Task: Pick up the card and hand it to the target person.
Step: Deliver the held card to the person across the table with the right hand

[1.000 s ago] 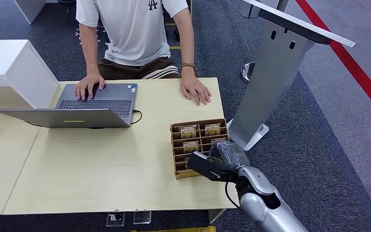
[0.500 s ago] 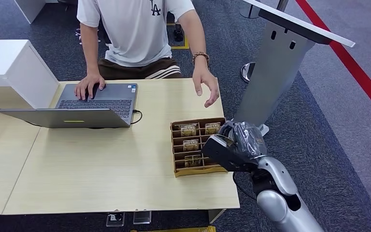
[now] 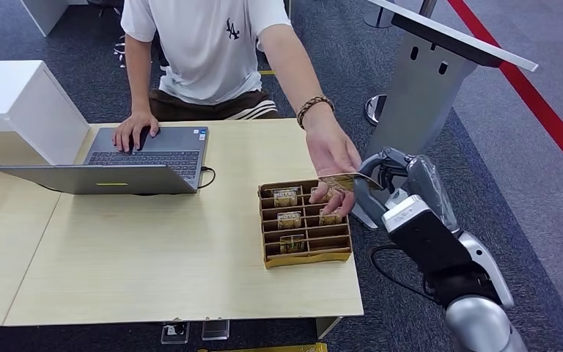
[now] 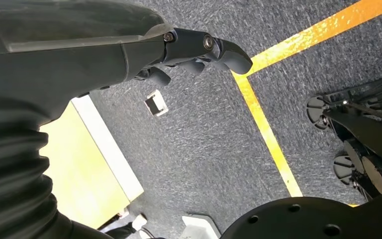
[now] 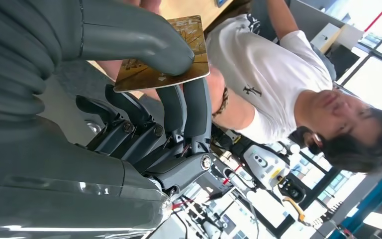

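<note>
Presently the card [image 3: 348, 180] is raised above the far right corner of the table [image 3: 154, 257], just over the back edge of the cardboard tray [image 3: 304, 222]. It is gold-brown, held roughly flat. The right hand [image 3: 396, 172] pinches it — in the right wrist view the thick grey thumb [image 5: 129, 35] presses on one face of the card [image 5: 166, 52] and the darker fingers [image 5: 189, 107] close up against the other. The person's hand [image 3: 333, 158] reaches across the table and meets the card from the opposite side; whether those fingers already grip it cannot be told.

The tray has rows of slots, several holding similar cards upright. The person, in a white shirt [image 3: 205, 44] with a beaded bracelet [image 3: 314, 108] on the reaching wrist, sits at the far side of the table; the other hand rests on the laptop [image 3: 128, 160] keyboard at the table's far left.

The left hand [image 4: 194, 52] hangs beside the table edge over grey carpet [image 4: 204, 144] with a yellow line [image 4: 268, 139] — fingers open and only slightly bent, nothing in them.

A grey stand [image 3: 418, 110] rises on the floor to the right of the table, behind the right hand.
</note>
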